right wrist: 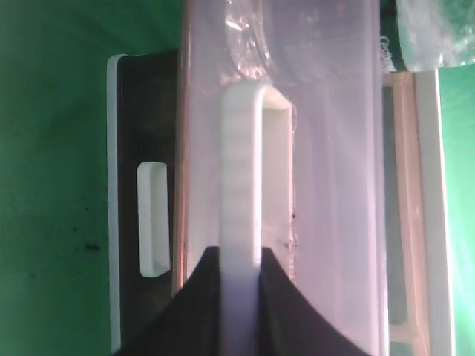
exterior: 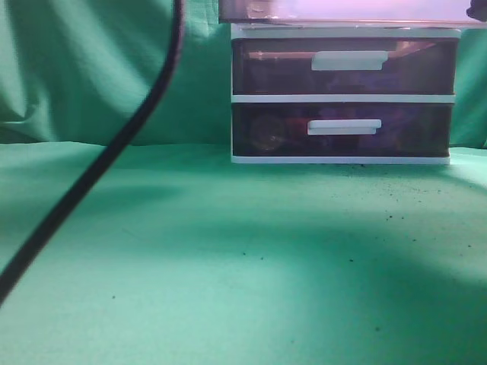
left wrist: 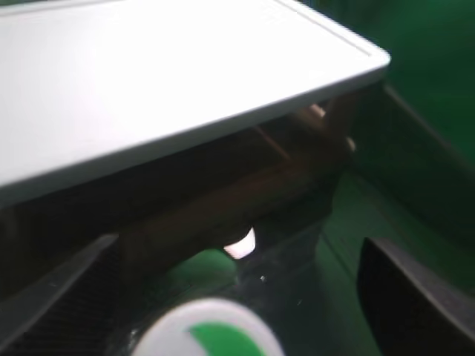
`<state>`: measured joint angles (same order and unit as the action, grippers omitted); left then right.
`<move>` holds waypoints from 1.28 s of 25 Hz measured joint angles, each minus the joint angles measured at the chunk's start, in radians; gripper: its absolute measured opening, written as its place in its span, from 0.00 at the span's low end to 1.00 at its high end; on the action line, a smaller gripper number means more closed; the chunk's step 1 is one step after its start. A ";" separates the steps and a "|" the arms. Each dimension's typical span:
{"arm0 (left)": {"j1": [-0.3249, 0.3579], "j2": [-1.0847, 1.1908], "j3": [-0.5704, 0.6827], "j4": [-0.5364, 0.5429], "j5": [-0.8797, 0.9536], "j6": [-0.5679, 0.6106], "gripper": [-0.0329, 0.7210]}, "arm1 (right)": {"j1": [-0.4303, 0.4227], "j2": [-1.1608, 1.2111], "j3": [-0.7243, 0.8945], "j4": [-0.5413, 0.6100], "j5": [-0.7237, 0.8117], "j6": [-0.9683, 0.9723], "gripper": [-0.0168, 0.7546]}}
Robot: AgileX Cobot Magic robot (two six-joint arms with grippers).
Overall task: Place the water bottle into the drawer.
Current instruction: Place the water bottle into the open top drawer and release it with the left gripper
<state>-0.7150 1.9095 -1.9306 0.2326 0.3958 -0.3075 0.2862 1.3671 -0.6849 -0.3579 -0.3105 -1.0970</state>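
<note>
The drawer (exterior: pixel 350 11), translucent reddish-purple, is pulled out from the top of the white-framed unit (exterior: pixel 344 97). My right gripper (right wrist: pixel 239 259) is shut on its white bar handle (right wrist: pixel 241 170). The water bottle (left wrist: pixel 210 330) is clear with a white and green cap. It shows at the bottom of the left wrist view, just in front of the unit's white top (left wrist: pixel 163 81). My left gripper (left wrist: pixel 237 311) has a dark finger on each side of the bottle. A narrow gap shows by the right finger, so its hold is unclear. Neither gripper shows in the exterior view.
Two darker purple drawers (exterior: pixel 344 68) (exterior: pixel 341 129) with white handles sit shut below. A black cable (exterior: pixel 114 152) slants across the left of the exterior view. Green cloth (exterior: pixel 228 266) covers the table and hangs behind it.
</note>
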 joint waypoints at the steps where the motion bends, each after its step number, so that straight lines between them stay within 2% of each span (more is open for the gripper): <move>1: 0.000 0.000 0.000 -0.009 -0.033 0.005 0.79 | 0.000 0.000 0.000 0.008 0.002 0.000 0.14; 7: -0.002 0.078 -0.001 -0.016 -0.287 0.015 0.77 | 0.002 0.000 0.000 0.028 0.004 -0.004 0.14; 11: -0.019 0.187 -0.001 -0.009 -0.540 0.010 0.77 | 0.002 0.000 0.002 0.029 0.004 0.022 0.14; 15: -0.042 0.248 -0.001 0.120 -0.806 -0.040 0.77 | 0.002 0.000 0.002 0.027 0.008 0.044 0.14; 18: -0.059 0.245 -0.001 0.243 -0.866 -0.049 0.77 | 0.002 0.000 0.004 0.025 0.008 0.048 0.14; 21: -0.061 0.212 -0.009 0.318 -0.744 -0.028 0.77 | 0.002 0.000 0.004 0.025 0.008 0.052 0.14; 24: -0.061 0.151 -0.045 0.351 -0.387 0.025 0.54 | 0.002 0.000 0.004 0.025 0.004 0.052 0.14; 25: -0.061 0.151 -0.045 0.351 -0.387 0.025 0.54 | 0.002 0.000 0.004 0.025 0.002 0.052 0.14; 27: -0.061 0.107 -0.068 0.351 -0.184 0.038 0.30 | 0.002 0.000 0.004 0.027 -0.009 0.034 0.14; 28: -0.061 0.058 -0.073 0.351 -0.030 0.049 0.13 | 0.002 0.000 0.004 0.029 -0.011 0.020 0.14; 30: -0.061 -0.010 -0.073 0.342 0.110 0.051 0.04 | 0.002 0.002 -0.009 0.031 0.002 -0.011 0.14; 32: -0.061 -0.071 -0.077 0.324 0.241 0.053 0.04 | 0.002 0.007 -0.044 0.034 0.020 -0.023 0.14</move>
<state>-0.7762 1.8384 -2.0079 0.5563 0.6368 -0.2549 0.2878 1.3737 -0.7290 -0.3244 -0.2906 -1.1203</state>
